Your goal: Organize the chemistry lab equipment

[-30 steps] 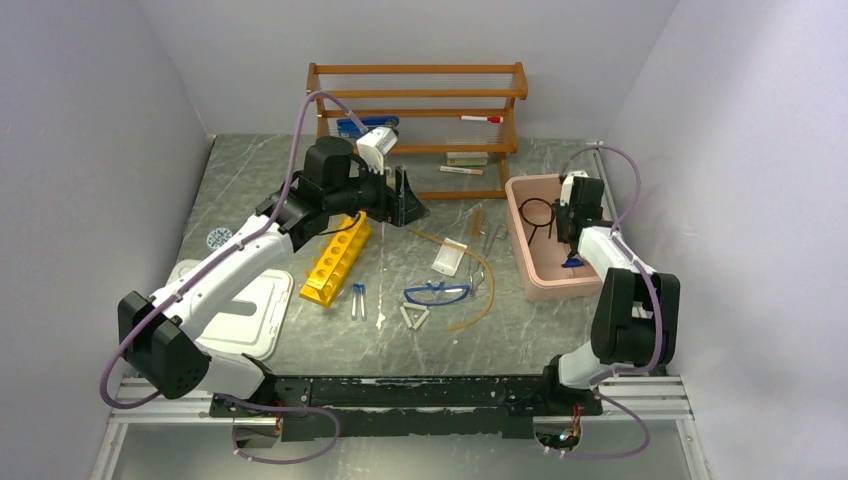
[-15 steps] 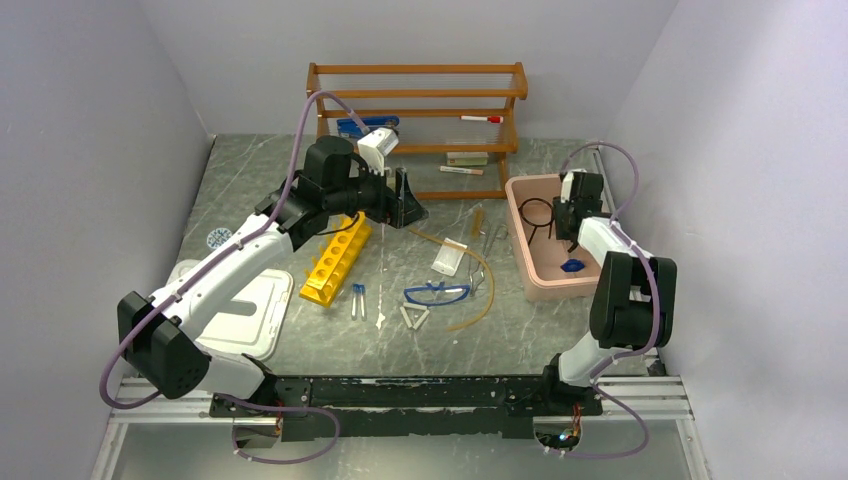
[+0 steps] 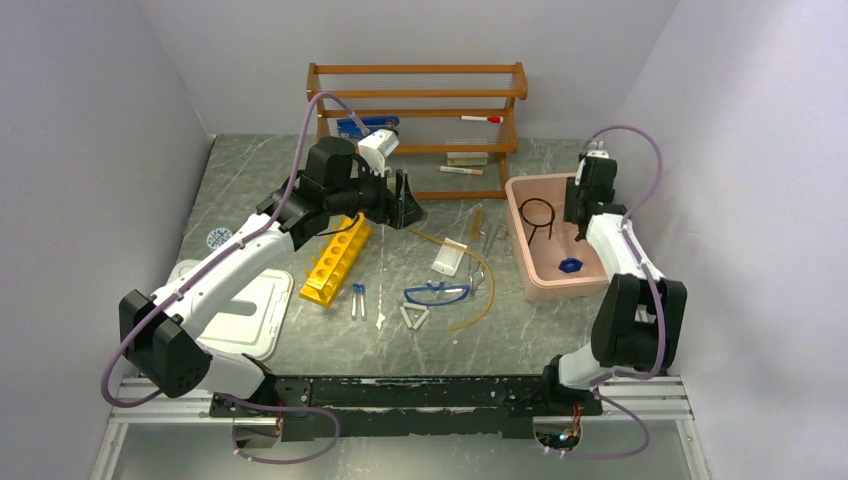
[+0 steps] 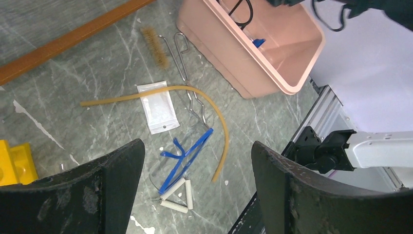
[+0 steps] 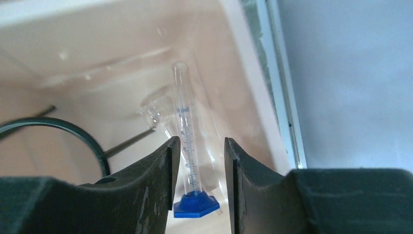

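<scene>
You have the right gripper (image 5: pixel 200 146) above the pink plastic bin (image 3: pixel 560 293) at the right of the marble-patterned table (image 3: pixel 250 190). Its fingers are partly spread and gripping nothing. The clear graduated cylinder with a blue hexagonal base (image 5: pixel 187 146) stands free on the bin floor and shows in the gap between them, beside the black wire ring stand (image 3: pixel 537 212) that also sits in the bin. Your left gripper (image 4: pixel 196 146) hangs wide open and empty over the middle of the table, above the loose items. By the look of it, the job is only in its early part, with a few pieces binned and most of the kit unsorted. The yellow holed test-tube rack (image 3: pixel 335 262) lies with its holes empty. The two blue-capped tubes (image 3: pixel 358 300) lie just beside it, and the blue-framed safety goggles (image 3: pixel 437 294) and the small white triangle (image 3: pixel 414 317) lie near the table's front. The long amber rubber tubing (image 4: pixel 214 112) curves past the small clear plastic bag (image 4: pixel 157 107). A bristle brush (image 4: pixel 152 41) and a bent wire tool (image 4: pixel 185 63) lie between the bag and the bin. All of these probably still need putting away.
</scene>
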`<move>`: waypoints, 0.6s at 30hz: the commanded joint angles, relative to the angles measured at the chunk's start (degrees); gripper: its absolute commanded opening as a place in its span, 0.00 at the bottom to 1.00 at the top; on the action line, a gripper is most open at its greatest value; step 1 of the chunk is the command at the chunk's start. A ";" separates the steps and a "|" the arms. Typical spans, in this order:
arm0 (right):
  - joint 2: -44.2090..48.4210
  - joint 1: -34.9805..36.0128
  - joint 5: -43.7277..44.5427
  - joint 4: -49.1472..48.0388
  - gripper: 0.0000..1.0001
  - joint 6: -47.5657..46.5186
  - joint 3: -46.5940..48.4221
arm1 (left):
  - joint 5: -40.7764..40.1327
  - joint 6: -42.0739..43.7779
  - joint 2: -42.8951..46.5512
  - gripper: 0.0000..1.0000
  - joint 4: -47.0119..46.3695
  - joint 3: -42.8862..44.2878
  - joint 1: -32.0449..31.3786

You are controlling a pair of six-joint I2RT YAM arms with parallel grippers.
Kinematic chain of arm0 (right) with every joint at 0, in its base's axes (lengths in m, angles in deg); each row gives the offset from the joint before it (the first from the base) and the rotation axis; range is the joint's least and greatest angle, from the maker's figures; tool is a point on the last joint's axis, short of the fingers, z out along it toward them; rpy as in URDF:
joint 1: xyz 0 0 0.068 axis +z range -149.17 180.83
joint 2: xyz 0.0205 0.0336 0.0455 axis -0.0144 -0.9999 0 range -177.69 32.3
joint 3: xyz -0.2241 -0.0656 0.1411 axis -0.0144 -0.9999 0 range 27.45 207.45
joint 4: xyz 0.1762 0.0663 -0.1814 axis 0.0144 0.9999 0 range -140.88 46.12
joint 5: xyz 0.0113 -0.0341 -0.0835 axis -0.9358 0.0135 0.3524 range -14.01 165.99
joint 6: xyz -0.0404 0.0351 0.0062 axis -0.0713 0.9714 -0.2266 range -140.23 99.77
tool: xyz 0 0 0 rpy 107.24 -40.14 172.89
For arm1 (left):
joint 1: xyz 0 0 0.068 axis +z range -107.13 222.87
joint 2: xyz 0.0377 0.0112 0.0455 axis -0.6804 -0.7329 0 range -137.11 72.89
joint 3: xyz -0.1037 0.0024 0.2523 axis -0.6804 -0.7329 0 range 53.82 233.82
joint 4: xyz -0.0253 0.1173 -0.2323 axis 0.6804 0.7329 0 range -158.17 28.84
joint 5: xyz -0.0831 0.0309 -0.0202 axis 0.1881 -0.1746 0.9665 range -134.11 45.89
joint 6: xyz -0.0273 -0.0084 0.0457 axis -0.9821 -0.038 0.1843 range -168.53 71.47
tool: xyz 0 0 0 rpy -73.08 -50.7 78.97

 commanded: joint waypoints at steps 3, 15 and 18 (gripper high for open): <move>7.10 1.08 0.89 2.67 0.43 16.22 4.85 | -4.12 1.74 0.54 0.86 2.37 2.27 -0.07; 9.64 24.13 2.24 11.55 0.45 31.24 15.23 | -11.89 1.54 5.09 0.97 3.77 -2.30 -0.02; 11.51 30.11 1.39 12.14 0.46 30.47 13.82 | -13.10 1.24 6.06 0.92 4.43 -3.10 0.04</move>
